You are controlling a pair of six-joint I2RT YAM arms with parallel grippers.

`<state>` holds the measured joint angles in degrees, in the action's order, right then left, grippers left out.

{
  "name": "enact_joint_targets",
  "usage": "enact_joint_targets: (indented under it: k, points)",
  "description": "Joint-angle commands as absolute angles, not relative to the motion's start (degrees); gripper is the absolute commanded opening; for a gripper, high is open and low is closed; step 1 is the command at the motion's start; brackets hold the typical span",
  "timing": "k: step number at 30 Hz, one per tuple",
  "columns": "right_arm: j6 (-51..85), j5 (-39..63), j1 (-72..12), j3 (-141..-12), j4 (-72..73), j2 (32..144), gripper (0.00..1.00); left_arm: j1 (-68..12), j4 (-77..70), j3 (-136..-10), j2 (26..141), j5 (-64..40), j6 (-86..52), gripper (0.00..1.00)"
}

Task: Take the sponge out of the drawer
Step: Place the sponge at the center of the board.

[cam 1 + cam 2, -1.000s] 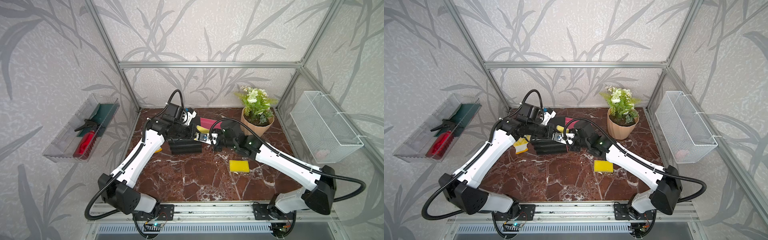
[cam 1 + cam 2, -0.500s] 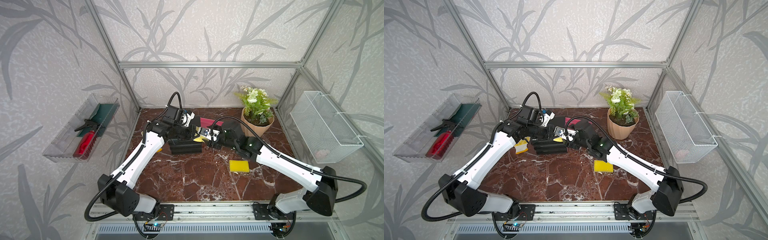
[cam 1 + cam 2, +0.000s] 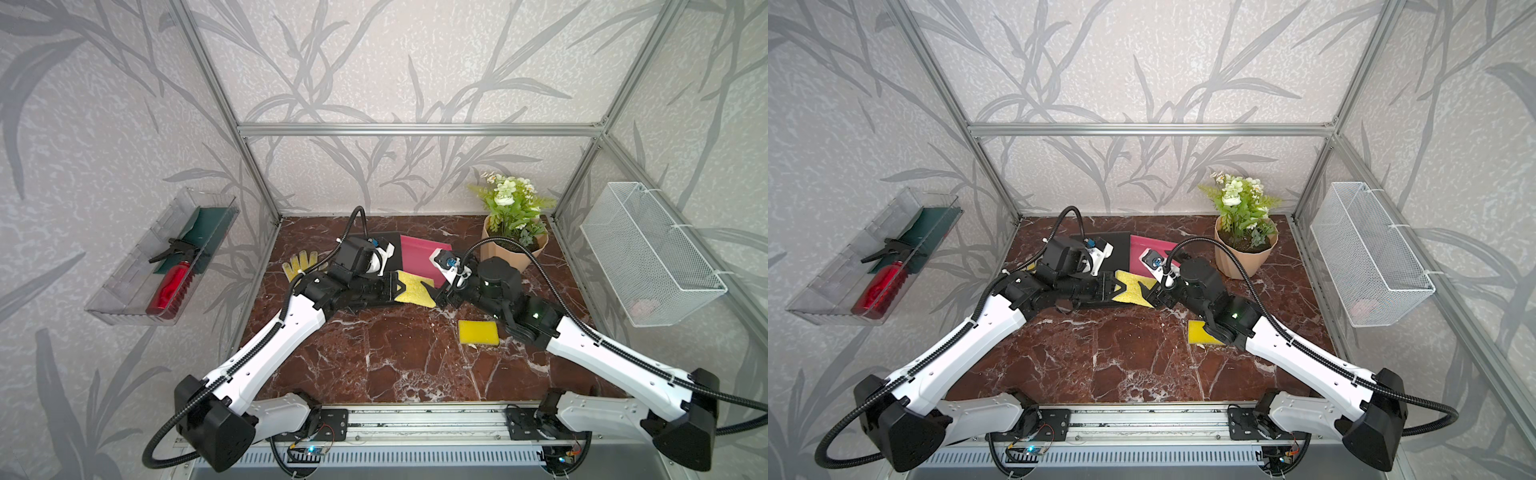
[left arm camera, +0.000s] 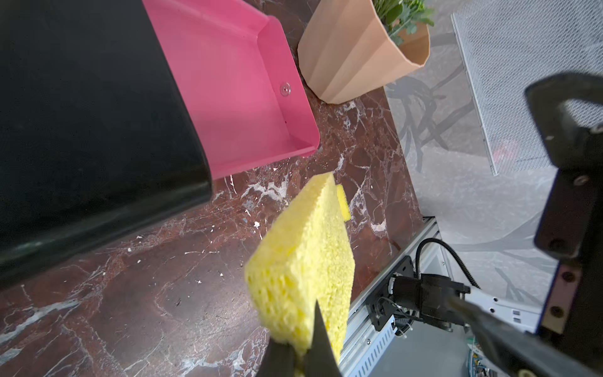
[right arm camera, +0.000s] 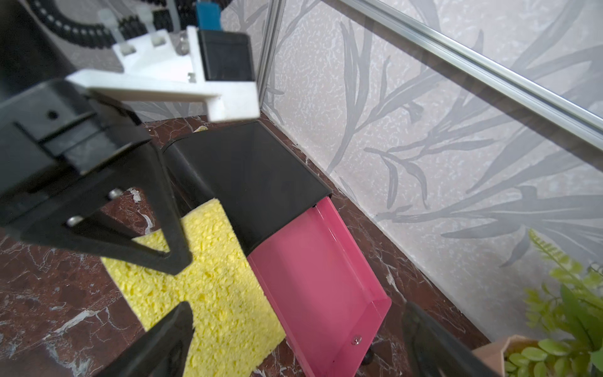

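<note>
1. Your sponge (image 3: 412, 286) is out of the drawer. It is held up off the surface (image 3: 374, 361), just in front of the black cabinet (image 5: 254, 169).
2. Your left end effector (image 3: 397, 287) is clamped tight on one edge of the sponge, and its fingers (image 4: 321, 342) pinch the foam.
3. Your right end effector (image 3: 432, 291) faces it from the other side with its jaws spread wide, gripping nothing. One finger sits right by the sponge's free edge, but you cannot tell whether it touches.
4. The pink drawer (image 3: 417, 253) stands pulled out of the cabinet, just behind the sponge.
5. A second sponge (image 3: 478, 332) lies flat on the surface beside your right arm.
6. Farther out, a plant pot (image 3: 511, 251) stands at the back right. A glove (image 3: 297, 266) lies behind your left arm.
</note>
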<state>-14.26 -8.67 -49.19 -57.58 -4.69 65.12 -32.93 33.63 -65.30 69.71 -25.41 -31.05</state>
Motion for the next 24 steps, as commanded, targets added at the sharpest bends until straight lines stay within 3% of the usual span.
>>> enact_joint_targets:
  k: [1,12,24]
  points:
    - [-8.00,-12.64,-49.39,-55.29,-2.92,61.92,0.99,-36.14,27.45,-60.69,67.60,-20.04,-34.20,0.00]
    - [0.05,-19.41,-49.22,-50.60,-7.03,55.10,0.99,-42.14,11.17,-43.17,65.02,-14.71,-42.47,0.00]
    - [3.28,-22.23,-49.22,-46.42,-10.97,48.70,0.99,-48.95,-0.10,-40.68,78.42,-10.89,-45.72,0.00]
